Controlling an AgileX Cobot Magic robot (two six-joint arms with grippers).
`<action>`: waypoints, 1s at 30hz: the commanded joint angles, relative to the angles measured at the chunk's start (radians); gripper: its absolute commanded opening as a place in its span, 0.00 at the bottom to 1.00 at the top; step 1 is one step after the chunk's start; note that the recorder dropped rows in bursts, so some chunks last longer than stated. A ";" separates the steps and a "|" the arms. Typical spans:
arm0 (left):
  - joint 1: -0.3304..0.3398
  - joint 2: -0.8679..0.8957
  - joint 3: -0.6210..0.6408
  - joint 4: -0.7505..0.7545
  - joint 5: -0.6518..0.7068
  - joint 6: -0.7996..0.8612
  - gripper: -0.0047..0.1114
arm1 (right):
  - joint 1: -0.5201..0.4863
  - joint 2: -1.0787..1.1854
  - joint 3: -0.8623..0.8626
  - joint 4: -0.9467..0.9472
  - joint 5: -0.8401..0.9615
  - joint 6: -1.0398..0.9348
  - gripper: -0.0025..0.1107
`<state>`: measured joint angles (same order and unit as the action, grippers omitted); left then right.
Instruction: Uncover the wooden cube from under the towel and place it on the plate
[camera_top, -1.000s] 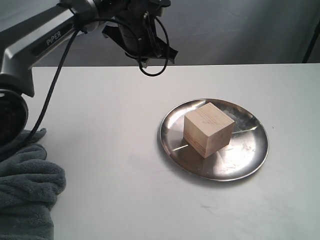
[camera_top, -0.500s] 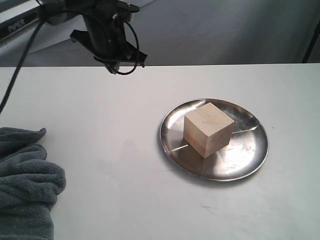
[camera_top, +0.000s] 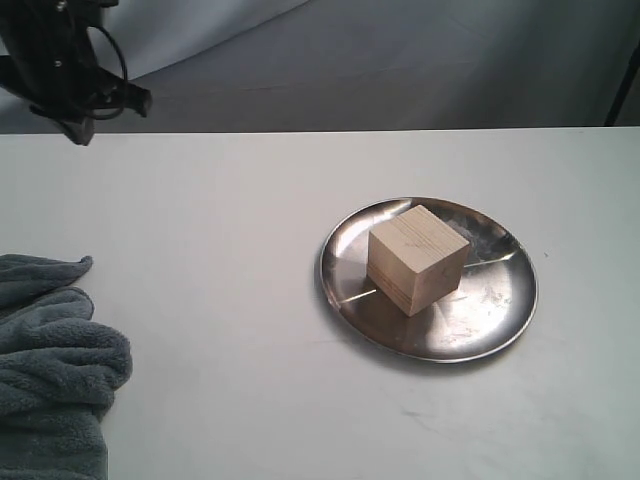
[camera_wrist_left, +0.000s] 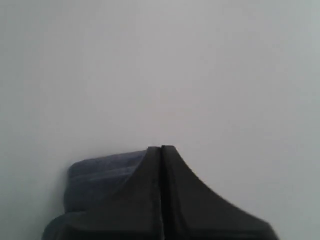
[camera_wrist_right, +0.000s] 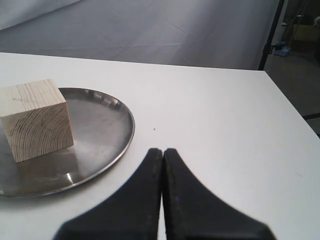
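Pale wood, the cube (camera_top: 417, 258) sits flat on the steel plate (camera_top: 480, 320), a little left of its middle. Its sides look equal, so there is no long axis, and one upright edge faces the table's (camera_top: 220, 250) front. The blue-grey towel (camera_top: 50, 380) lies bunched at front left, well apart. The left gripper (camera_wrist_left: 161, 150) hangs far left, jaws pressed together, empty. The right gripper (camera_wrist_right: 162, 151) is likewise closed on nothing, near the plate.

No text, label, brand or number can be read in any view.
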<state>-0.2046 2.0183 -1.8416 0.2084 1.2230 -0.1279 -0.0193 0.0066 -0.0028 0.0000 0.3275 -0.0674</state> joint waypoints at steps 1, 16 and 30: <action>0.060 -0.077 0.058 0.008 -0.002 -0.025 0.04 | 0.001 -0.007 0.003 0.000 0.000 -0.004 0.02; 0.125 -0.377 0.377 0.015 -0.002 -0.087 0.04 | 0.001 -0.007 0.003 0.000 0.000 -0.004 0.02; 0.125 -0.683 0.620 0.015 -0.002 -0.162 0.04 | 0.001 -0.007 0.003 0.000 0.000 -0.004 0.02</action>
<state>-0.0823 1.3953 -1.2693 0.2225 1.2230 -0.2696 -0.0193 0.0066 -0.0028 0.0000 0.3275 -0.0674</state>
